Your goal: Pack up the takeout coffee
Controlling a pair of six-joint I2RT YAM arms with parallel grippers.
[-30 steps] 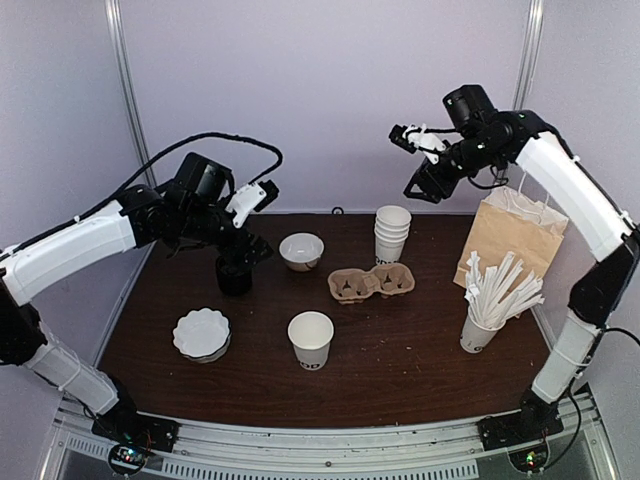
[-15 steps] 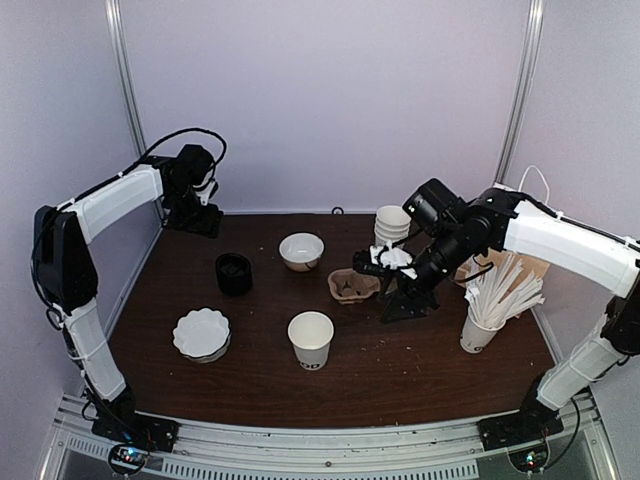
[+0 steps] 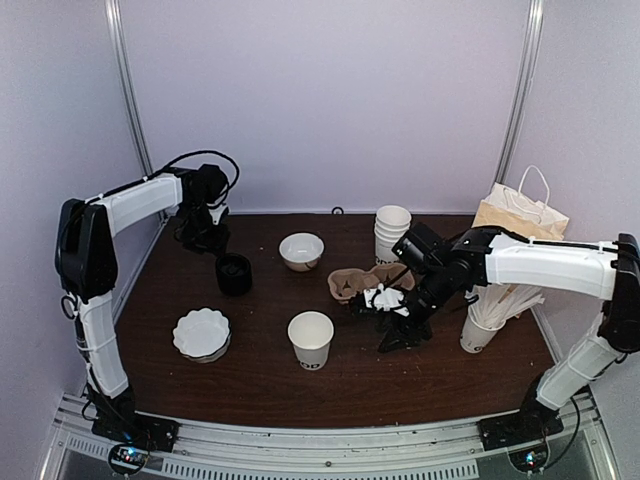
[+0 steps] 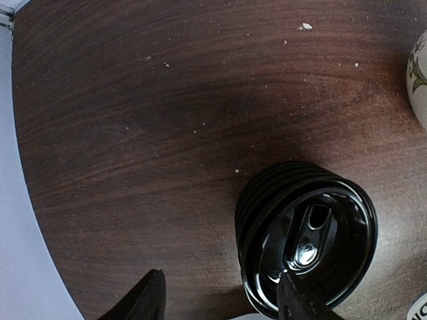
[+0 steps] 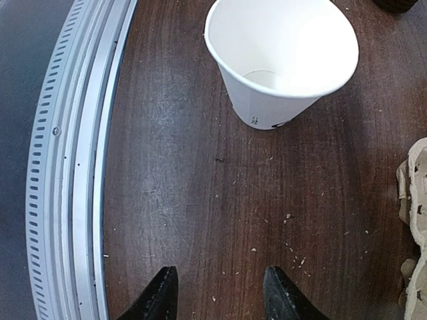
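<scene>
Lidless cup (image 5: 280,60) stands upright on the worktop (image 5: 193,200), straight ahead of my right fingers (image 5: 162,297), spread and empty. Right arm is nearer. My left fingers (image 4: 148,301), also spread, hover at the lid stack (image 4: 307,243).

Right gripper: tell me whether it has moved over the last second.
Yes. The right gripper came down from high beside the paper bag to low over the table, just in front of the cardboard carrier.
</scene>
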